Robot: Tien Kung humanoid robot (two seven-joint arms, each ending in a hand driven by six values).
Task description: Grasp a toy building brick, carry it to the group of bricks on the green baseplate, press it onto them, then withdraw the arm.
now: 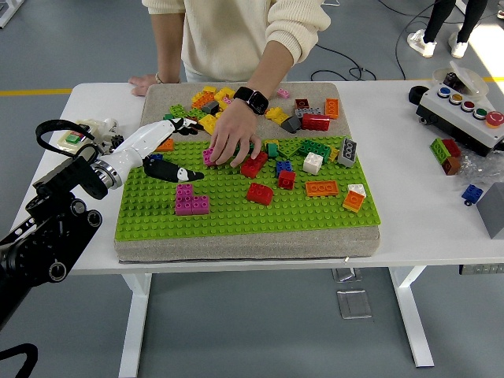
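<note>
A: Left hand (161,150) is in over the green baseplate (236,216), upper-left corner. White palm, black fingers (183,174) spread and relaxed, nothing gripped.

B: Right hand?

A: Not in shot. Only the left arm, coming from the pic's lower left.

B: Bricks, where?

A: Magenta L-shaped brick group (190,200) sits on the baseplate, just below the robot's fingertips, not touching them. Red brick (260,193) mid-plate, orange brick (321,188) to its right, white brick (313,163) above that. Loose pile (206,106) of yellow, orange, green pcs on the grey pad (157,106) behind the plate.

B: And the person?

A: Standing at the far side of the worktop (425,197). One hand (232,142), watch on the wrist, reaches down onto the plate's upper middle, fingers over a pink brick (209,155) and next to a red brick (253,164). Can't tell if the pink one's actually gripped. Their other hand (143,81) lies flat on the worktop's far edge, left of the pad.

B: Gap betw. the person's hand and the robot's?

A: Near, but apart. Robot's fingers are to the left of it.
</note>
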